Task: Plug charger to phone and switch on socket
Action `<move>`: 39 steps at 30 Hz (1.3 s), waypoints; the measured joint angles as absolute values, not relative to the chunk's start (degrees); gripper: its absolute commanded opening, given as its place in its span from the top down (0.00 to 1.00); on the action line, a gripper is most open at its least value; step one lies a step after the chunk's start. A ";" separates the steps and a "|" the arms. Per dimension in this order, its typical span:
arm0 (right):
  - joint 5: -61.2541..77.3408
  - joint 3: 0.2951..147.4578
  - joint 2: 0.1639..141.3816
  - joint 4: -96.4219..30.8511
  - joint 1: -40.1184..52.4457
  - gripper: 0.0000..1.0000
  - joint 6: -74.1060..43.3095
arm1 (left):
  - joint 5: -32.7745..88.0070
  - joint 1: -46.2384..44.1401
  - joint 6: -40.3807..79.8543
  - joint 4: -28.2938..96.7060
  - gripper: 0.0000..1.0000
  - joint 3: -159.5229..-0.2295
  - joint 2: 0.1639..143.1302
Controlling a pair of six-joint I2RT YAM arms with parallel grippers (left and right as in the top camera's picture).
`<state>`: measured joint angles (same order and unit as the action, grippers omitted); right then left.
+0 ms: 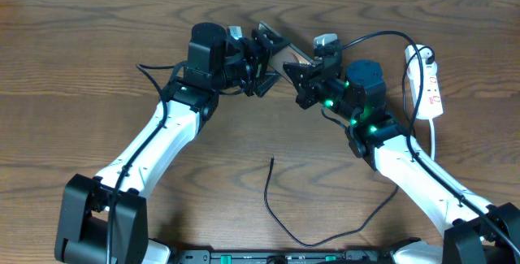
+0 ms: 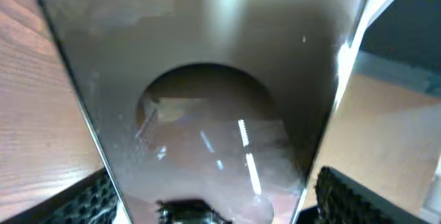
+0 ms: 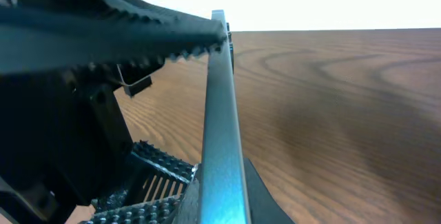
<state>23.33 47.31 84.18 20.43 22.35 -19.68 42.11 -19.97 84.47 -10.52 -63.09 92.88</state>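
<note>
The slim silver-grey mirrored phone (image 1: 286,53) is pinched flat by the right fingers (image 3: 138,34), while the left fingers (image 2: 348,196) are spread wide beside its edges. The long thin black charger cable (image 1: 266,199) is left loose on the brown wooden tabletop (image 1: 81,53), so plugging in is judged not yet begun. Next, its small tip probably must be picked up and lined up with the phone's port.

Soft even light, overhead sharp.
Left wrist view blurred, white glare streaks on the phone (image 2: 207,58) toward 5 o'clock; right wrist view blown white at 12 o'clock.
</note>
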 measured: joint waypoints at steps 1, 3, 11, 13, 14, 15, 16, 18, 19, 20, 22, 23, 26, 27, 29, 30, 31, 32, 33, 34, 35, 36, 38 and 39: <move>23.46 47.31 84.23 20.43 22.17 0.99 -19.75 | 42.59 -19.79 84.42 -10.63 0.09 -63.09 92.88; 22.65 47.31 84.40 20.32 21.17 0.99 -20.14 | 43.94 -18.83 84.40 -10.68 0.09 -63.09 92.88; 16.38 47.31 84.79 23.57 12.97 0.99 -31.64 | 52.34 -12.23 84.27 -10.85 0.09 -63.09 92.88; 15.57 47.31 84.79 23.86 10.85 0.99 -39.29 | 53.74 -10.41 83.68 -10.87 0.09 -63.09 92.88; 15.35 47.29 84.82 23.81 10.02 0.99 -43.62 | 54.02 -9.37 82.41 -10.83 0.09 -63.09 92.88; 15.20 47.29 84.82 23.79 9.34 0.99 -47.90 | 54.11 -8.36 81.10 -10.85 0.09 -63.09 92.88; 15.33 47.29 84.82 23.83 9.13 0.99 -51.53 | 54.06 -7.62 79.96 -10.85 0.09 -63.09 92.88; 15.90 47.29 84.82 23.86 9.17 0.99 -58.65 | 53.52 -5.91 77.03 -11.18 0.09 -63.09 92.88; 16.71 47.29 84.82 23.86 9.43 0.99 -63.40 | 53.17 -5.10 75.64 -11.90 0.09 -63.09 92.88; 17.15 47.29 84.82 23.86 9.72 0.99 -66.54 | 52.80 -4.38 74.46 -13.15 0.09 -63.09 92.88; 18.24 47.29 84.82 24.18 10.87 0.99 -73.60 | 52.49 -3.29 72.88 -16.97 0.09 -63.11 92.88; 18.72 47.29 84.82 24.80 11.66 0.99 -76.44 | 52.42 -2.98 72.16 -18.70 0.09 -63.16 92.88; 19.73 47.27 84.86 28.01 14.31 0.99 -81.91 | 52.60 -2.79 71.44 -22.90 0.08 -63.26 92.88; 19.99 47.27 84.86 29.56 15.35 0.99 -83.31 | 52.73 -2.79 71.29 -23.68 0.09 -63.29 92.86; 20.27 47.24 84.90 32.77 17.08 0.99 -84.75 | 53.19 -2.79 70.91 -24.03 0.09 -63.35 92.86; 20.47 47.27 84.90 33.91 17.76 0.99 -85.30 | 53.36 -2.79 70.85 -23.97 0.09 -63.35 92.86; 20.60 47.27 84.90 34.89 18.39 0.98 -85.67 | 53.54 -2.79 70.81 -23.99 0.09 -63.35 92.86; 20.60 47.27 84.90 35.51 19.11 0.99 -86.19 | 53.71 -2.79 70.78 -24.03 0.09 -63.35 92.86; 20.56 47.27 84.90 35.64 19.66 0.98 -86.63 | 53.74 -2.79 70.83 -24.05 0.09 -63.35 92.86; 20.56 47.27 84.90 35.57 20.32 0.99 -87.29 | 53.76 -2.79 70.89 -24.03 0.09 -63.35 92.86; 20.56 47.27 84.93 35.55 20.82 0.99 -87.90 | 53.74 -2.79 71.16 -24.03 0.08 -63.35 92.86; 20.56 47.27 84.93 35.55 21.32 0.99 -88.38 | 53.74 -2.79 71.42 -24.05 0.08 -63.35 92.86; 20.53 47.27 84.93 36.25 22.28 0.98 -89.43 | 53.67 -2.98 71.99 -24.29 0.08 -63.35 92.86; 20.53 47.27 84.93 36.88 22.81 0.98 -89.91 | 53.25 -3.27 72.31 -24.32 0.08 -63.35 92.86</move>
<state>20.53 47.27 84.93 36.88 22.81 -89.91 53.25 -3.27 72.31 -24.32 -63.35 92.86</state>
